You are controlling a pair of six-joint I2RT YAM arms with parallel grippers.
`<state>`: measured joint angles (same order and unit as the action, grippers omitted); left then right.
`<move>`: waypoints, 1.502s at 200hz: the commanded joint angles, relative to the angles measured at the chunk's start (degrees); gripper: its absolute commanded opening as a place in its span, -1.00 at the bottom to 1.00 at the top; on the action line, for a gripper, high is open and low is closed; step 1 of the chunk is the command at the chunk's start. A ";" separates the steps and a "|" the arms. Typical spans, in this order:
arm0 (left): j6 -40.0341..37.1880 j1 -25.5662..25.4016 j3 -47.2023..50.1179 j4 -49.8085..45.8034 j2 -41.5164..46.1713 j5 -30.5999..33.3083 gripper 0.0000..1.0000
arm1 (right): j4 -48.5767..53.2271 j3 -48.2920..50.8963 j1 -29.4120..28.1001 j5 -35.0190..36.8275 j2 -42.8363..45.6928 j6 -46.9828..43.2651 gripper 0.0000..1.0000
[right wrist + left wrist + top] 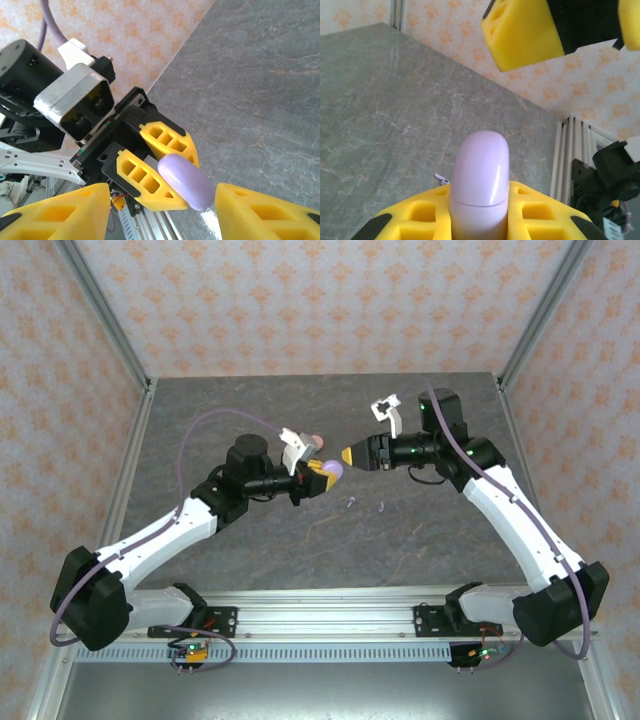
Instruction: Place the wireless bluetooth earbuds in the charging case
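- Two tiny earbuds (pixel 350 503) lie loose on the table (pixel 250 540), just below the two tools and apart from the case. Neither is in it yet.
- The lilac charging case (pixel 186 180) is up off the table, pinched at one end by your left tool (pixel 322 473), whose jaws are clamped tight on it. Its lid looks closed, with the seam showing just above the yellow fingers (pixel 540 212).
- Your right tool (pixel 349 455) faces it with jaws parted and nothing held. The case's free end points toward that gap.
- Risk: the case is smooth and rounded and is gripped at one end only. If you pull the lid off-axis, the case may twist or squirt out.
- Risk: a dropped case could scatter the earbuds, which already look hard to pick up.
- Risk: if you close the right tool across the seam, you pin lid and body together.
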<state>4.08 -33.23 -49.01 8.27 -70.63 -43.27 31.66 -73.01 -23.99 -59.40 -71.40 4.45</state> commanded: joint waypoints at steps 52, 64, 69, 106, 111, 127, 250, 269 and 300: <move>-10.67 -0.43 1.85 9.52 0.67 0.49 -0.74 | 8.01 -2.29 -3.45 4.95 0.38 -5.57 0.19; -10.51 -0.55 1.92 10.05 0.76 -0.26 -0.74 | 8.04 -2.13 -3.44 5.55 0.34 -5.59 0.19; -10.45 -0.52 1.91 10.22 0.90 -0.60 -0.74 | 8.06 -2.14 -3.48 5.89 0.21 -5.63 0.19; -9.79 -1.04 1.86 10.32 1.50 -2.10 -0.74 | 7.44 -1.98 -3.45 6.73 -0.68 -4.99 0.19; -9.79 -1.10 1.93 10.36 1.53 -2.32 -0.74 | 7.39 -2.03 -3.49 6.76 -0.77 -5.04 0.19; -9.54 -1.30 1.99 10.26 1.72 -2.53 -0.74 | 7.19 -1.99 -3.46 7.22 -1.02 -4.84 0.20; -9.61 -2.91 2.20 9.10 2.43 -3.78 -0.74 | 4.02 -1.26 -3.43 22.53 -0.06 -0.03 0.20; -9.77 -3.04 2.22 8.57 2.30 -2.73 -0.74 | 4.16 -1.41 -3.46 24.57 0.09 0.51 0.20; -9.17 -3.02 2.71 7.51 1.55 1.51 -0.74 | 3.03 -0.08 -3.39 31.81 2.67 2.36 0.24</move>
<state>-4.60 -35.64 -46.65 14.81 -70.00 -44.25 36.77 -73.49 -27.59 -36.56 -71.83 4.71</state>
